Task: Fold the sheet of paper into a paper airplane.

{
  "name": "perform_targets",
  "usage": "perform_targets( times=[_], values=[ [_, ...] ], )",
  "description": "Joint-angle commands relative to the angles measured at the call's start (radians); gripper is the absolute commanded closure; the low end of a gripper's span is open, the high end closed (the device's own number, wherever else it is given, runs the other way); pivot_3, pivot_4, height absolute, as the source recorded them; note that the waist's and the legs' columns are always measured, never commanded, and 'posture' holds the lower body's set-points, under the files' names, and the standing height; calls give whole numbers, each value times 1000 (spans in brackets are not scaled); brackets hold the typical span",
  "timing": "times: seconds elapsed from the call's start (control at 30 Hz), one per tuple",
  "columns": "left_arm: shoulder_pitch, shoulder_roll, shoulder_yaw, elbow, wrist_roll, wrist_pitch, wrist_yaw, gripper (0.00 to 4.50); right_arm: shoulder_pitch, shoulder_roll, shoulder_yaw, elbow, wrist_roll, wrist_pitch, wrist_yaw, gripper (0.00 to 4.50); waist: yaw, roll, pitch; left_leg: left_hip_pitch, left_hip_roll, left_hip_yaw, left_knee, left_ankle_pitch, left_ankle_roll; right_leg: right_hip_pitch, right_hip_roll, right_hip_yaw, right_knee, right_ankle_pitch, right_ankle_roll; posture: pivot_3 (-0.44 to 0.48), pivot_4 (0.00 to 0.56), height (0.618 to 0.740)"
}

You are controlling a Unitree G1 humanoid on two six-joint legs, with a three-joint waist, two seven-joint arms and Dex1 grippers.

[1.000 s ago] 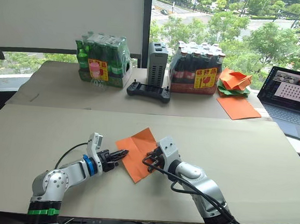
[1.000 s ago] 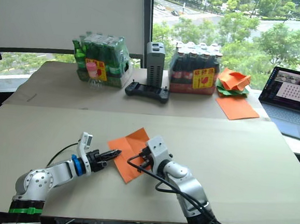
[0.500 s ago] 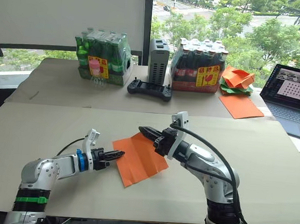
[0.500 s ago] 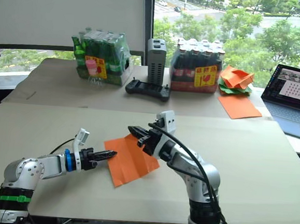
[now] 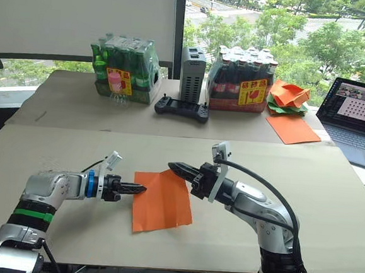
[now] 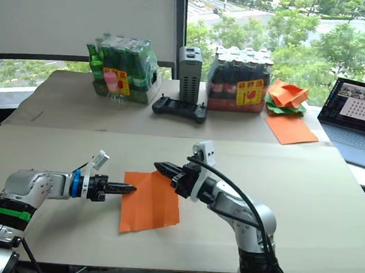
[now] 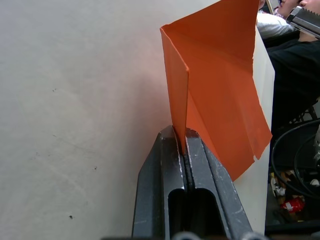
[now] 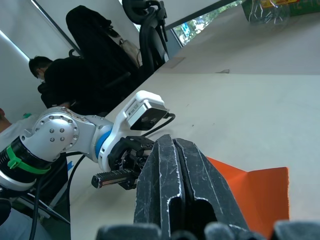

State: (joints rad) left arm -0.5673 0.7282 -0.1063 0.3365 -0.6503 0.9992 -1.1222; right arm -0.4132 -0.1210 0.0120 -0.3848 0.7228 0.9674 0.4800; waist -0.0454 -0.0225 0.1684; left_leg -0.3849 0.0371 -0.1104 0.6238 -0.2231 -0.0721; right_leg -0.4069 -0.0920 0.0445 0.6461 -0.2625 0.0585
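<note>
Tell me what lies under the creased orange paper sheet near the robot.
Under the creased orange paper sheet lies the beige cardboard table cover. The left pincer grips its edge. Whatever the sheet covers cannot be seen.

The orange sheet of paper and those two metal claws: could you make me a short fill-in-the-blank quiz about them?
1. The left gripper is shut on the edge of the thin ___ sheet of paper.
2. The right gripper has its two black fingers ___, holding nothing.
3. The sheet lies on the ___ tabletop.

Missing words: orange; shut; beige
</note>
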Motion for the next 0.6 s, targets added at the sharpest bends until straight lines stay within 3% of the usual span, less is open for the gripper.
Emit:
perform_targets(
  times=[0.03, 0.27, 0.57, 0.6],
  values=[
    [-58, 9, -20, 64, 57, -59, -76, 4491, 9, -6, 7, -51, 27, -6, -9, 4500, 0, 0, 0, 0, 0, 0, 0, 0, 0, 0, 0, 0, 0, 0, 0, 0, 150, 740],
    [-89, -10, -27, 83, 108, -78, -130, 4491, 27, -12, 25, -61, 33, -13, -27, 4500, -2, 0, 0, -3, 0, 0, 0, 0, 0, -2, 0, 0, 0, 0, 0, 0, 150, 740],
    [-105, -21, 42, 74, 98, -60, -92, 1623, 27, -2, 40, -48, 33, -18, -32, 4500, -2, 0, 0, -4, 0, 0, 1, 0, 0, -4, 0, 0, 1, 0, 0, 0, 150, 740],
    [-112, -20, 69, 82, 88, -55, -78, 1623, 27, -2, 41, -46, 35, -18, -31, 4500, -2, 0, 0, -4, 0, 0, 1, 0, 0, -4, 0, 0, 2, 0, 0, 0, 150, 740]
  ],
)
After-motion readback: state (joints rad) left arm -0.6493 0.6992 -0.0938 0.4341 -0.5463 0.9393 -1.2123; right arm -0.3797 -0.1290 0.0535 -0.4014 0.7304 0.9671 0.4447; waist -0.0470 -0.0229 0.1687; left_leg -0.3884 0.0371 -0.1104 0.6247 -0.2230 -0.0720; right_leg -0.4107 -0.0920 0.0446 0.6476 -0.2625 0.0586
